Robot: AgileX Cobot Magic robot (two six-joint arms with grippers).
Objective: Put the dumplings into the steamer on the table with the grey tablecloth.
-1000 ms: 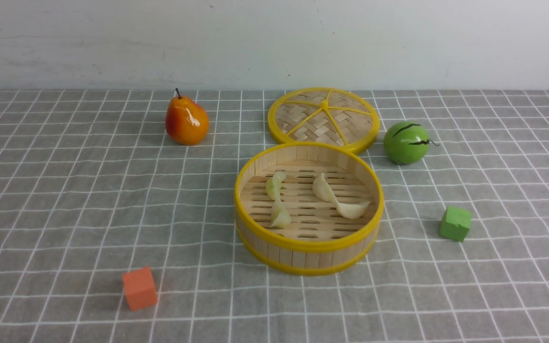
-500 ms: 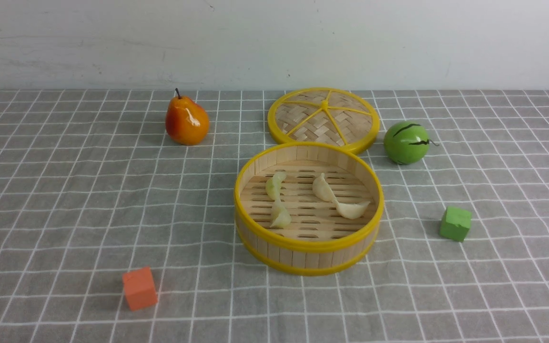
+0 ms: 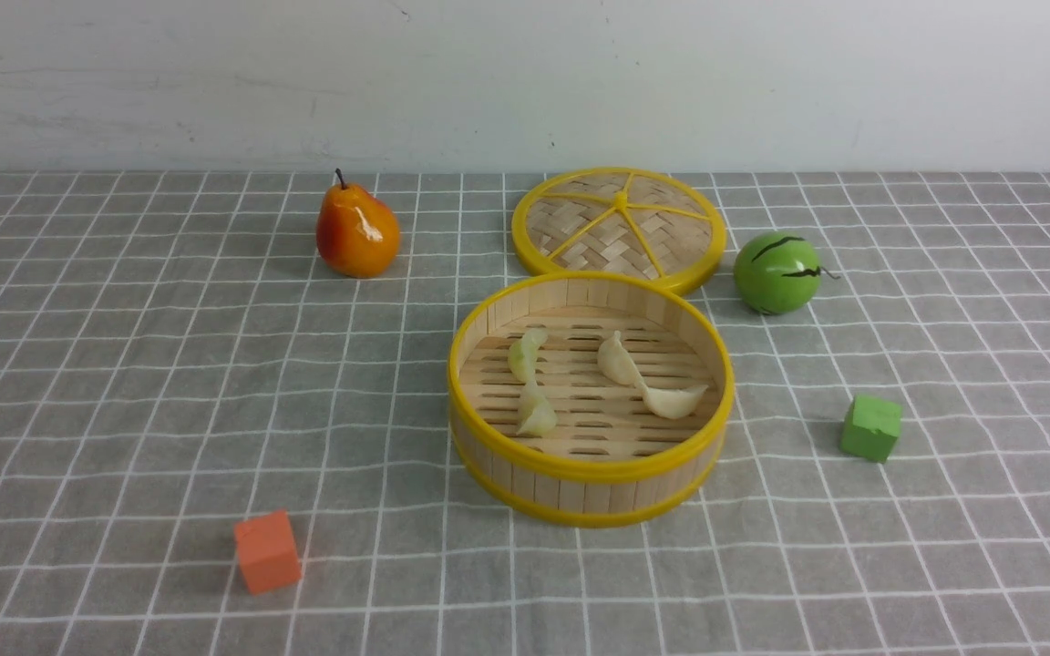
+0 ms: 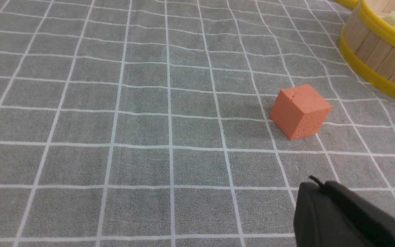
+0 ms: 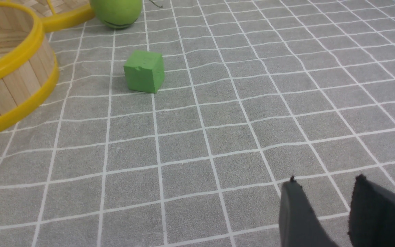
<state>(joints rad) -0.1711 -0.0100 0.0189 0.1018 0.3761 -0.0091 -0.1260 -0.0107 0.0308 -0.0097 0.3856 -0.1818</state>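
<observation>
Front view: the steamer [image 3: 591,474] is seen approx. centre of the worktop [image 3: 124,383], on the grey tablecloth [image 3: 944,547]. All four dumplings [image 3: 617,359] are located inside on the slat floor: two pale greenish at left, touching end to end; two cream-white at right, also touching. The woven lid [image 3: 619,229] is laid flat just behind the steamer. A pear [image 3: 356,231] is placed far left of the lid, a green ball [image 3: 777,272] just right of it. An orange cube [image 3: 267,551] is found near-left, a green cube [image 3: 871,427] to the right. No arm is shown.

Left wrist view: the left pincer [image 4: 315,187] is seen w/ tips together, nothing held, above bare cloth, near the orange cube. Part of the steamer wall and one dumpling are visible.

Right wrist view: the right pincer [image 5: 324,185] is seen w/ tips apart, a gap between, nothing held, above cloth, well apart from the green cube.
</observation>
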